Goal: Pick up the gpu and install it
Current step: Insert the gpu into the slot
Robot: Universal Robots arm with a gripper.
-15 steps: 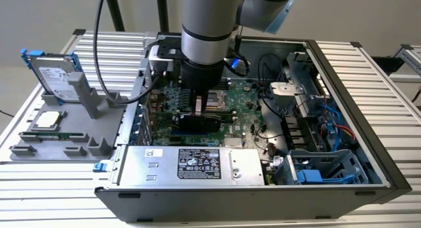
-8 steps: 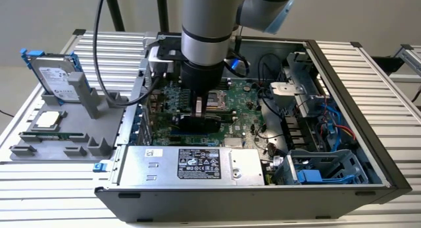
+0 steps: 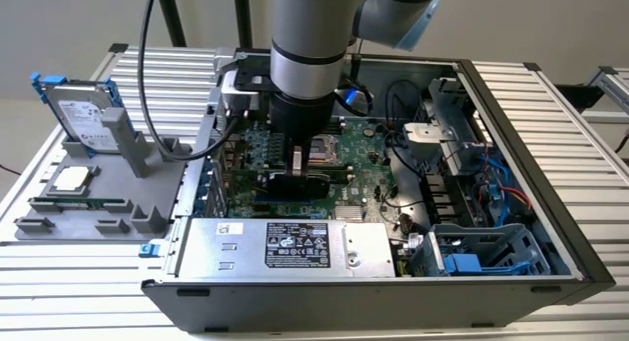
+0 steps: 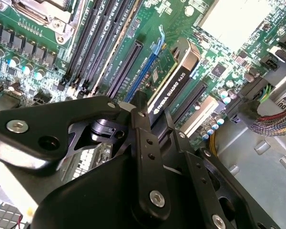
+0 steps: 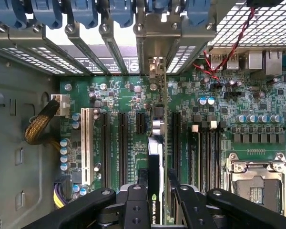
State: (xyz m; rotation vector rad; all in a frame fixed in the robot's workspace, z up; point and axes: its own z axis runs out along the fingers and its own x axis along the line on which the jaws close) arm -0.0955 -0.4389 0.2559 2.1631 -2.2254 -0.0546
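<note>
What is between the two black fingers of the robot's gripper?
In both wrist views the thin black-edged gpu card stands on edge between the gripper's fingers, over the green motherboard slots.

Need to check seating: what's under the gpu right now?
Under the gpu, held edge-on in the claw, lie the motherboard and its long slots. The card's own bottom edge covers the contact point.
</note>
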